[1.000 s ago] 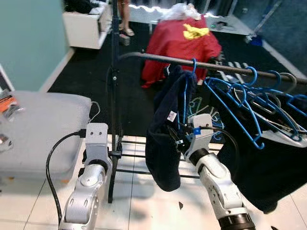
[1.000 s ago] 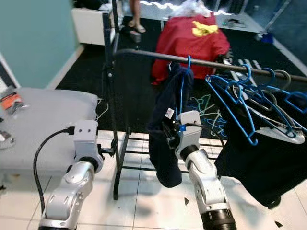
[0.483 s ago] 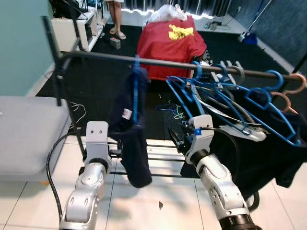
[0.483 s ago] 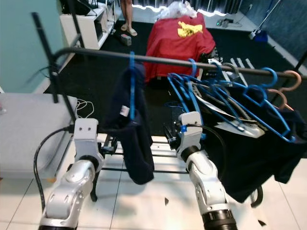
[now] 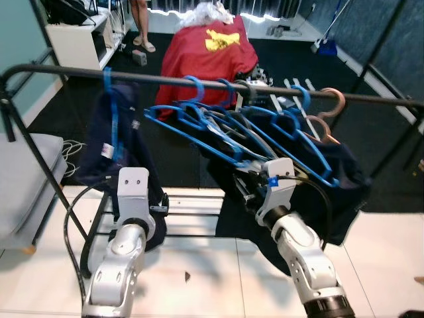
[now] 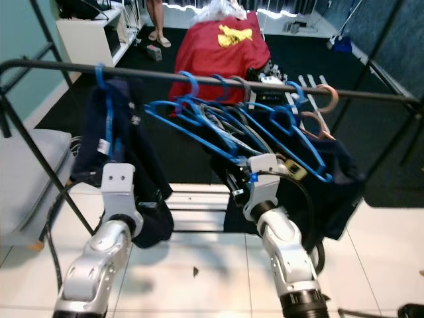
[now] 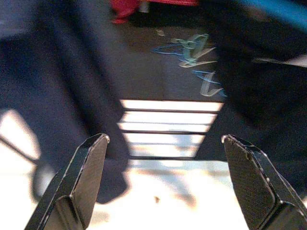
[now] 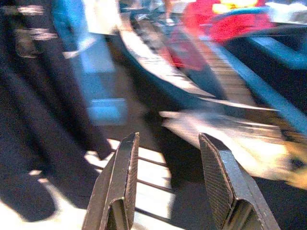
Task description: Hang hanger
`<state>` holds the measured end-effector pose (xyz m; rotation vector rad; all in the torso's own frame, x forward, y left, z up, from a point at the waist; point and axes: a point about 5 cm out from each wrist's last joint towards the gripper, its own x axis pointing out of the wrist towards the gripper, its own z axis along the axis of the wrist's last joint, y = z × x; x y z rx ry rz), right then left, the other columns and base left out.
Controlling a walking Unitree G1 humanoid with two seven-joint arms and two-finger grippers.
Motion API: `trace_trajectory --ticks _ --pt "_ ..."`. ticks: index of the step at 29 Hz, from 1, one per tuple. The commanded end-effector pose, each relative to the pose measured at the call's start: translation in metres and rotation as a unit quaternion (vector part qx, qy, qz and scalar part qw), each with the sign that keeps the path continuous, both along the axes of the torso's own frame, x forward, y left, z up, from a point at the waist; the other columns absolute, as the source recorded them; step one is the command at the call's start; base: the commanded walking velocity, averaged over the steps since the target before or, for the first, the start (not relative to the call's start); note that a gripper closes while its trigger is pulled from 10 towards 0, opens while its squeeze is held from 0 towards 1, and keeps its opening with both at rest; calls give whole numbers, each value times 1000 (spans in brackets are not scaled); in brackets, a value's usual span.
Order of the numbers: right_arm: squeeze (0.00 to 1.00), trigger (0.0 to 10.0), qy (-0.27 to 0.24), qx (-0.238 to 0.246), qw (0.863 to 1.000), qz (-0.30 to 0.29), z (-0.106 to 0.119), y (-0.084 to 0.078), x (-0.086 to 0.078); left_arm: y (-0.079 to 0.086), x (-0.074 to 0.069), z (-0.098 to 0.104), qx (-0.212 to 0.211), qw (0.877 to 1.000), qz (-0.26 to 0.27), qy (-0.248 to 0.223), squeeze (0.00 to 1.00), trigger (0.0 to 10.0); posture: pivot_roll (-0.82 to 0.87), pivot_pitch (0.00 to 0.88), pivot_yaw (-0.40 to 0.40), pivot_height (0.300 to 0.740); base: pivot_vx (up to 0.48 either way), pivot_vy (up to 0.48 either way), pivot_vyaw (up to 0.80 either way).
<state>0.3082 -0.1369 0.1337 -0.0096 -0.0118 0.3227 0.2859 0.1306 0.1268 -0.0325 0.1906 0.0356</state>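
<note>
where the dark rail (image 5: 165, 79) runs across the rack, a blue hanger (image 5: 110, 106) hangs by its hook near the rail's left end, w/ a dark navy garment (image 5: 99, 142) draped on it & a small white tag showing. it hangs apart from the rest, free of both grippers. further right along the rail sits a tight bunch of blue hangers (image 5: 232, 129), tilted & overlapping, w/ a tan wooden hanger (image 5: 328, 109) at the bunch's right side; dark clothes (image 5: 338, 185) hang below that bunch

right gripper (image 8: 168, 191) is raised in front of the bunch, just below it, fingers (image 8: 218, 187) apart w/ nothing between them; right wrist view is blurred but shows blue hanger arms & pale slats ahead. left gripper (image 7: 163, 187) is up in front of the navy garment, lower part, fingers (image 7: 88, 177) wide apart & empty; left wrist view shows dark cloth either side & the rack's low shelf bars (image 7: 168, 127) over white tile

beyond the rack: black floor mat (image 5: 165, 112), something covered w/ a red cloth (image 5: 209, 50) bearing a yellow mark, a white cabinet (image 5: 76, 40) at far left, a person's legs (image 5: 139, 23) at the top edge. grey padded surface (image 5: 23, 179) sits at left beside the rack's post
</note>
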Motion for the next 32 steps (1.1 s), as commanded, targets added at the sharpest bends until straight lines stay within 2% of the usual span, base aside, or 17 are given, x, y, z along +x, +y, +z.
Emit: trace_trajectory --ticks 1,10,16,19,32 --pt "0 10000 -3 0 1000 1 0 2 -1 4 -1 -5 -11 1000 12 20 0 10000 -33 105 -102 740 0 0 0" --pt "0 10000 -10 -1 1000 2 3 2 -1 5 -1 -5 -11 1000 14 19 0 10000 -35 104 -101 740 0 478 0" --pt "0 10000 -14 0 1000 -2 4 1 -2 6 0 -1 -11 1000 19 13 0 10000 -37 102 -98 740 0 0 0" --pt "0 10000 -22 1 1000 -8 7 -1 -2 4 0 2 -1 1000 4 -2 0 10000 -38 98 -96 740 0 0 0" --pt "0 10000 -32 -5 999 -20 10 -4 0 -4 0 6 -10 1000 -25 -16 0 10000 -39 88 -91 740 0 0 0"
